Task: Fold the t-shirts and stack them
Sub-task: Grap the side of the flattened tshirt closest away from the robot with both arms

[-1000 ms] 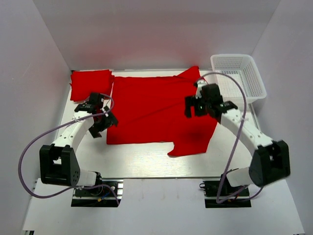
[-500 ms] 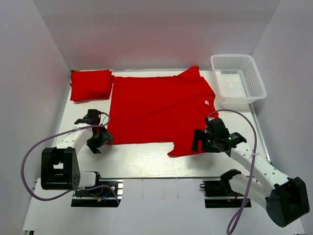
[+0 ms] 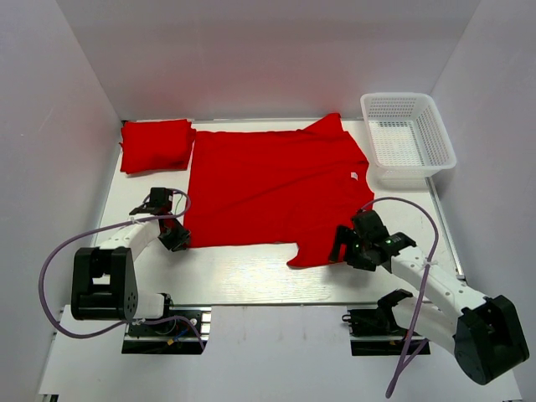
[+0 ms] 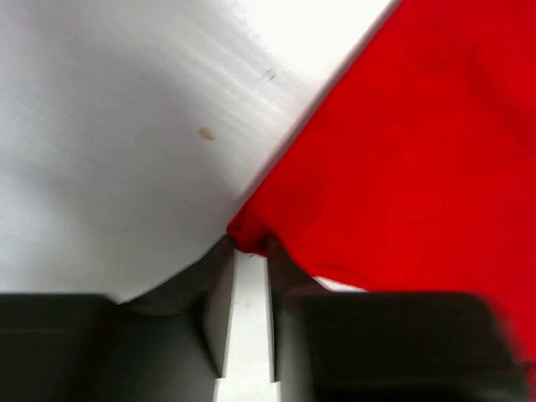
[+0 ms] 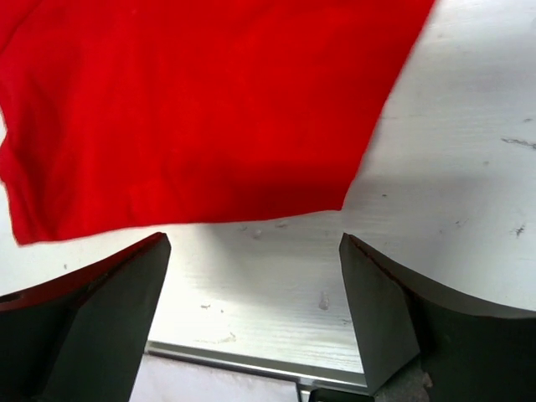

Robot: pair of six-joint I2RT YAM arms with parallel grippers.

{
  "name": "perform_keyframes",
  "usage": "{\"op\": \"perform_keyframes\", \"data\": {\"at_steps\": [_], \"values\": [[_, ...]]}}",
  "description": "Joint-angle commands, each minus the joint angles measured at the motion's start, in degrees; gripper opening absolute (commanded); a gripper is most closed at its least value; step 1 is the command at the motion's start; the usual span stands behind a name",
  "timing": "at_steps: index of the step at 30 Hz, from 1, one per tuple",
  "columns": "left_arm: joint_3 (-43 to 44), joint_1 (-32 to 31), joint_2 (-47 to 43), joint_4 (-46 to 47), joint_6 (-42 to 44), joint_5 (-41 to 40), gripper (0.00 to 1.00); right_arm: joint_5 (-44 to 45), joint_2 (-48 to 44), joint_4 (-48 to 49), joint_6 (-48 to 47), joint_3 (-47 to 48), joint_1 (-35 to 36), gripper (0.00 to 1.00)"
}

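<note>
Left end effector [image 4: 249,249]: mine, narrow, pinching a corner of the spread t-shirt [image 4: 402,151].
Right end effector [image 5: 253,243]: mine, wide, over bench [image 5: 452,126] beside its hem.
Folded t-shirt [image 3: 156,144]: far-left bench corner.

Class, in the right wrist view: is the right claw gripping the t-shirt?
No; the right claw is wide open, the t-shirt lying untouched beyond it.

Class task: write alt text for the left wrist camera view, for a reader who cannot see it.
The left gripper, grey and almost closed, pinches a corner of a red t-shirt lying on a white table. Cloth fills the upper right, bare table the left.
</note>
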Motion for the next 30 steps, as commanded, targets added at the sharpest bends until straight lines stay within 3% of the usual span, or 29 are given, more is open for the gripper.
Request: {"op": "perform_keyframes", "data": {"at_steps": [1, 3, 6, 8, 9, 13, 16, 17, 18, 25, 30], "values": [[-2.2, 0.2, 0.2, 3.9, 0.9, 1.9, 0.28, 3.9, 0.6, 2.3, 2.9, -0.3, -0.2, 0.87], [-2.2, 0.2, 0.7, 4.5, 1.5, 1.9, 0.24, 4.6, 1.5, 3.0, 3.3, -0.6, -0.2, 0.85], [-2.2, 0.2, 1.3, 5.3, 2.2, 3.1, 0.10, 4.5, 3.7, 3.5, 3.7, -0.5, -0.2, 0.78], [-2.2, 0.2, 2.0, 6.0, 2.2, 3.8, 0.07, 4.5, 4.9, 4.4, 3.5, -0.6, -0.2, 0.74], [-2.2, 0.2, 2.0, 6.0, 2.2, 4.4, 0.00, 4.8, 5.1, 4.3, 3.6, -0.4, -0.1, 0.70], [-2.2, 0.2, 2.0, 6.0, 3.5, 4.4, 0.00, 4.7, 6.7, 4.7, 3.1, -0.1, -0.2, 0.58], [-2.2, 0.2, 1.3, 6.6, 3.5, 4.4, 0.00, 6.1, 7.0, 5.0, 3.1, -0.1, -0.3, 0.31], [-1.7, 0.2, 0.0, 5.6, 4.1, 4.4, 0.00, 6.5, 7.1, 4.0, 3.4, 0.6, -0.2, 0.10], [-0.9, 0.2, -0.6, 4.4, 4.1, 3.0, 0.00, 6.2, 6.0, 3.3, 3.8, 0.7, -0.3, 0.00], [-2.2, -1.0, -8.8, 0.7, 3.5, 1.8, 0.00, 4.5, -5.6, -4.2, 5.3, 1.8, -0.1, 0.00], [-1.7, -1.0, -15.5, -4.4, 3.5, 1.3, 0.00, 3.1, -7.3, -11.6, 5.3, 4.3, -0.2, 0.00]]}}
